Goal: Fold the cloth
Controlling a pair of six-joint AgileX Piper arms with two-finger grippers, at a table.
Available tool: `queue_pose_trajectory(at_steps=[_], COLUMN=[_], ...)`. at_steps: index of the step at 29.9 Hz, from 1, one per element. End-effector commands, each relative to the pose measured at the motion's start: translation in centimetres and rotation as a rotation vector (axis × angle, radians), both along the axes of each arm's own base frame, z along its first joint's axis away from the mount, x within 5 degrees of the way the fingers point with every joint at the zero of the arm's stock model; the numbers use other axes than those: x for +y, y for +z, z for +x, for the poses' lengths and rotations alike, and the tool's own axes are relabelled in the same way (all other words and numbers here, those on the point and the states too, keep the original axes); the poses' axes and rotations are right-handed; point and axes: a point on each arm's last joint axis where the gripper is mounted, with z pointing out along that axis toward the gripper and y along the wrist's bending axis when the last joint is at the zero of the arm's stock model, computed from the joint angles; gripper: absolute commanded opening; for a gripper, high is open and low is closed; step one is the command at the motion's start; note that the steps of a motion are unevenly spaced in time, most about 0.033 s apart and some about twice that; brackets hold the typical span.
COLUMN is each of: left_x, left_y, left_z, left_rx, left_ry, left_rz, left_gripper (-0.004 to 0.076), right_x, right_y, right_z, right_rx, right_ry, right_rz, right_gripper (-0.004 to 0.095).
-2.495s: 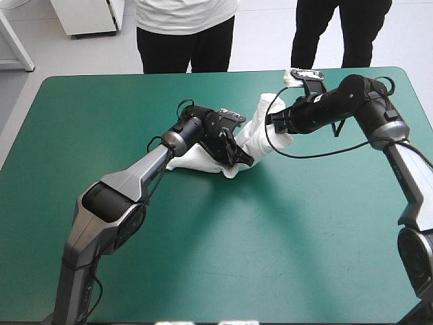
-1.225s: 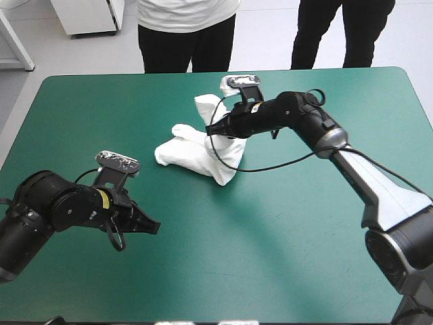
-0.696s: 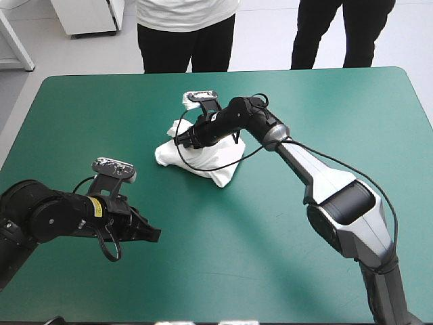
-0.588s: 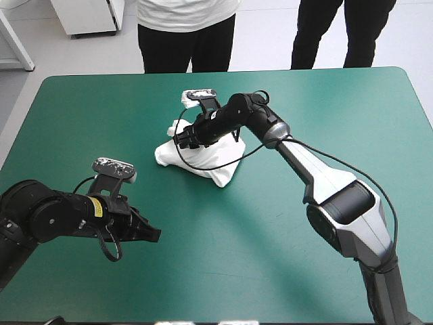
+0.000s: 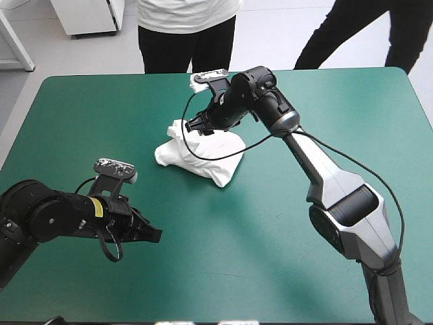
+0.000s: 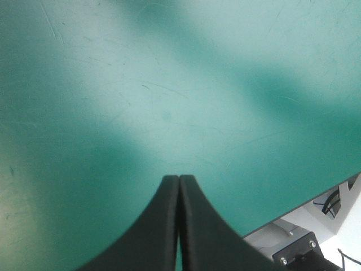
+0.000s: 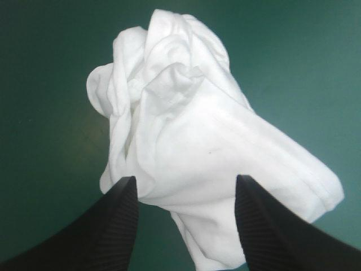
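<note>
Your right wrist view shows the right gripper spread above the crumpled white fabric T-shirt; the left gripper, near-left, is pressed together.

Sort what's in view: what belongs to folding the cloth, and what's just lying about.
Belongs to the job: crumpled white T-shirt; right gripper, open, over it; left gripper, shut, off to the side.
Not part of it: teal-green table cover.

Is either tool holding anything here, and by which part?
Nothing is held. The right tool is open over the T-shirt; the left tool is shut on nothing.
</note>
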Motion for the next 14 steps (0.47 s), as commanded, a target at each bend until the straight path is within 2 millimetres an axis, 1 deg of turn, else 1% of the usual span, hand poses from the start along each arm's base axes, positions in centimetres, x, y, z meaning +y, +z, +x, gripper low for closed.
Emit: queue_pose_trajectory(at_steps=[1,3,5,8,10,14], left_x=[0.1,0.1,0.1,0.1,0.1,0.1], left_y=[0.9,0.9,0.9,0.9,0.9,0.9], left_z=[-0.6,-0.6,-0.7,-0.7,-0.7,-0.7], left_rx=[0.005,0.007,0.009,0.009,0.010,0.010], left_ry=[0.001,0.001,0.000,0.000,-0.001,-0.001], left_rz=[-0.032,-0.035,-0.038,-0.038,-0.037,-0.037], left_gripper=[-0.0010,-0.0010,-0.0010,-0.0010,-0.0010,-0.0010], right_x=[-2.1,-2.6,-3.4,-4.9,-5.5,-5.6], right_y=[5.7,5.7,5.0,3.0,1.7,-0.2], right_z=[-2.1,-2.2,-2.1,-2.4,-2.9,-3.2], right_rx=[-0.121,-0.111,-0.080,0.002,0.035,0.024], right_ry=[-0.027,-0.043,-0.067,-0.095,-0.105,-0.141], right_rz=[0.058,0.047,0.020,-0.031,-0.052,0.002], right_gripper=[0.0486,0.0486,0.0486,0.0486,0.0486,0.0484])
